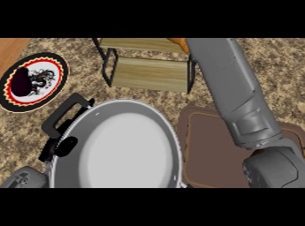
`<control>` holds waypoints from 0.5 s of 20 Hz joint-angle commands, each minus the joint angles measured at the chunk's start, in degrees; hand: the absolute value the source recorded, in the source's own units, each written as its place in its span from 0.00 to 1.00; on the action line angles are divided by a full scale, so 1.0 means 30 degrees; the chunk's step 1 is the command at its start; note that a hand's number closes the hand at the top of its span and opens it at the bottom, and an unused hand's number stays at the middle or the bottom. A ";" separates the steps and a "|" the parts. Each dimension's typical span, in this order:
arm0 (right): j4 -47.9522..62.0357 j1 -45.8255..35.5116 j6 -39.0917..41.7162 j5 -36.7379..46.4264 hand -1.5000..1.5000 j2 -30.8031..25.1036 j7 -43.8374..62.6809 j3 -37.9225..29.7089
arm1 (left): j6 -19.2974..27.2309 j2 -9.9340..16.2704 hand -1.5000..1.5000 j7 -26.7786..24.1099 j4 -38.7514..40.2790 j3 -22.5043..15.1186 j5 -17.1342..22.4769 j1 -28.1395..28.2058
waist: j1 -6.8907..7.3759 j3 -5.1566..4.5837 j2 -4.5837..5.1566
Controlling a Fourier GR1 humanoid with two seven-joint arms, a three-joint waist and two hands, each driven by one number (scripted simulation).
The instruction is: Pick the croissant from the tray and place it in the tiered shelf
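Right hand is out of sight past the tiered shelf (pixel 148 70); can't tell its grip; croissant (pixel 178 43) peeks beside the forearm (pixel 230 84).

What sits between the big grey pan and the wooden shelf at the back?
In the head view, only bare speckled counter separates the pan from the tiered shelf. The patterned plate lies off to the left.

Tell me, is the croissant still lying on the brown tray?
No. The brown tray shows only bare surface, and an orange-brown bit that may be the croissant shows at the tiered shelf, by the right forearm.
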 commanded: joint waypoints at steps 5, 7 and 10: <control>-0.0129 -0.0240 -0.5836 -0.2508 0.00 0.0036 -0.4439 -0.1418 | 0.0136 0.0308 0.50 -0.0451 0.0408 0.0470 -0.0424 0.0530 | -0.0522 -0.0089 -0.0270; -0.0373 0.0182 -0.7600 -0.2200 0.00 0.0037 -0.5256 -0.1327 | 0.0464 -0.0091 0.50 -0.0459 0.0708 0.0461 -0.0582 0.0515 | -0.0925 -0.0093 -0.0347; -0.1056 0.0589 -0.9388 -0.1717 0.00 -0.0037 -0.5645 -0.1554 | 0.1355 -0.0586 0.50 0.0031 0.0609 0.0545 -0.0744 0.0753 | -0.1520 -0.0081 -0.0509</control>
